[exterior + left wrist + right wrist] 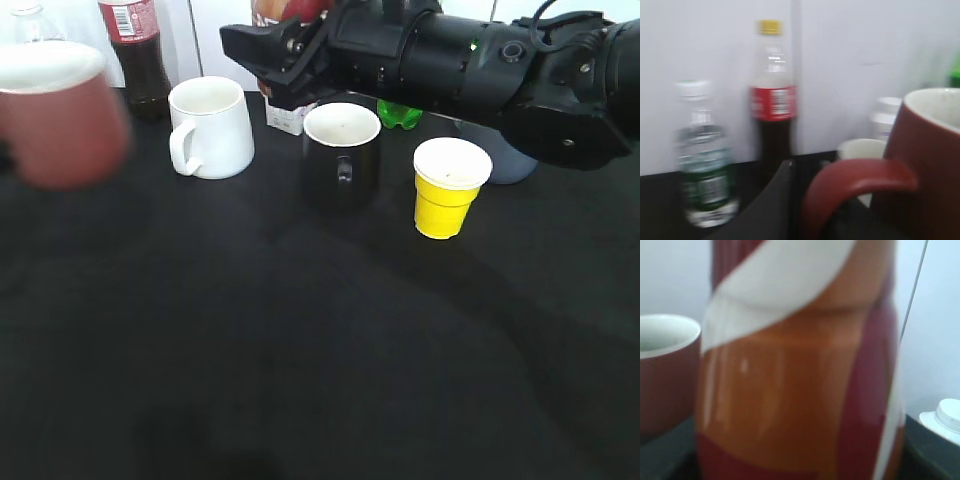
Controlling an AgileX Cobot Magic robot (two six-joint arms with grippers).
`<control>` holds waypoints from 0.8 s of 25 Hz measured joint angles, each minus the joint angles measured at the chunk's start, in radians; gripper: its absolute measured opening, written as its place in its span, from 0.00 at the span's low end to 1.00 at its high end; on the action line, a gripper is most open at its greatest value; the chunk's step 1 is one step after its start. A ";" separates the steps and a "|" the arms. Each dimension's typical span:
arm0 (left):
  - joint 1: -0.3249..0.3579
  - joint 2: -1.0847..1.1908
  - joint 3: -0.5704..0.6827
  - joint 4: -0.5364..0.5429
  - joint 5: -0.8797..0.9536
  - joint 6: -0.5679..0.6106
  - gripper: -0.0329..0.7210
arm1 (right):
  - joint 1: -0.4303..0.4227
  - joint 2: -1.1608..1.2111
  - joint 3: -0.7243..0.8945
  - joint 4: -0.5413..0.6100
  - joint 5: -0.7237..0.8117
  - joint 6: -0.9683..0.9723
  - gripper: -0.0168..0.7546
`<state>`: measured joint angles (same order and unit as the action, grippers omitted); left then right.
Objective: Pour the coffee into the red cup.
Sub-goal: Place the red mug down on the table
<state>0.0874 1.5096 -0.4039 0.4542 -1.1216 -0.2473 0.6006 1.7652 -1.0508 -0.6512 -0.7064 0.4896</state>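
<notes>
The red cup (60, 115) shows blurred at the far left of the exterior view, raised off the black table. In the left wrist view its handle and body (930, 165) fill the right side, and my left gripper (800, 200) grips the handle; two dark fingers show. My right gripper (285, 60) reaches in from the right along the back and is shut on the coffee bottle (280, 10), held above the table. The bottle's swirl label (800, 365) fills the right wrist view, with the red cup (665, 380) just to its left.
A white mug (212, 128), a black mug (341, 155) and a yellow cup (450, 188) stand in a row mid-table. A cola bottle (140, 50), a small white carton (285, 118) and a green bottle (400, 113) stand behind. A clear water bottle (705, 155) stands by the wall.
</notes>
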 joint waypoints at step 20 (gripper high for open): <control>0.020 0.654 -0.513 -0.097 -0.016 0.087 0.17 | 0.000 0.000 0.000 0.000 0.029 -0.001 0.71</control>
<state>0.1075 2.1635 -0.9172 0.3571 -1.1372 -0.1604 0.6006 1.7652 -1.0508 -0.6512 -0.6775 0.4888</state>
